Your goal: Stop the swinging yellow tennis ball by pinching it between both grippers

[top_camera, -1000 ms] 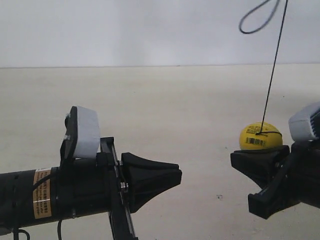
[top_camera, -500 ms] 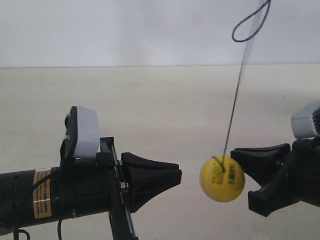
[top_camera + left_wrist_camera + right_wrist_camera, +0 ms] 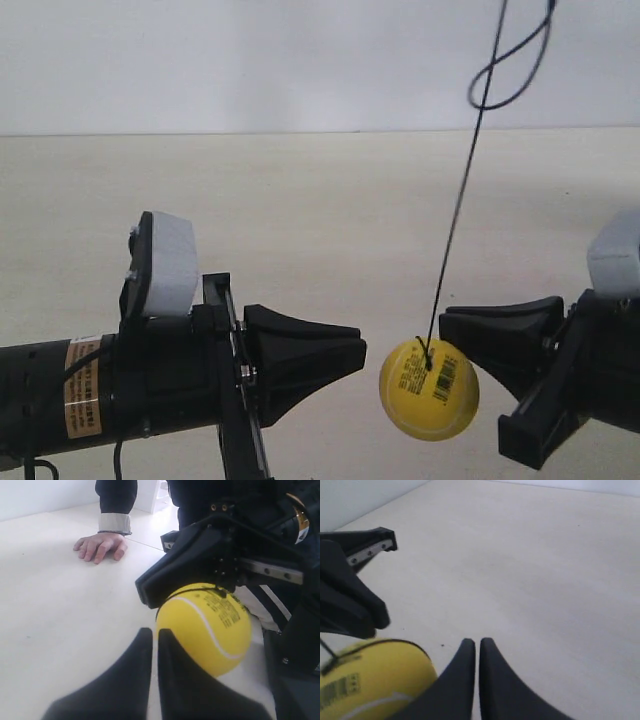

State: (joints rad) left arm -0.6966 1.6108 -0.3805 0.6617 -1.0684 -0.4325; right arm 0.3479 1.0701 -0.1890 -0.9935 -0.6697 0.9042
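Currently the small bright yellow fuzzy tennis ball (image 3: 428,388) hangs on a thin dark string (image 3: 455,215) above the pale beige counter (image 3: 300,220), between two black wedge-tipped arm ends.

Exterior view: the arm at the exterior view's left (image 3: 150,390) carries a white-grey box (image 3: 165,262) and an orange label (image 3: 83,388). Its tip points at the ball with a narrow gap showing. The arm at the exterior view's right (image 3: 580,370) has its tip just above and beside the ball; contact cannot be told. Higher up the string makes a loose loop (image 3: 515,65) before a white wall (image 3: 250,60).

Wrist views: the left pincer (image 3: 151,632) is pressed together, a thin slit only, with nothing in it. The ball sits directly ahead and partly hides the opposite arm end. The right pincer (image 3: 475,642) is likewise pressed together and holds nothing; the ball lies off to one side.

Also noted: a person's hand (image 3: 100,546) lies flat on the counter, with a grey cuff (image 3: 115,524) and dark sleeve.
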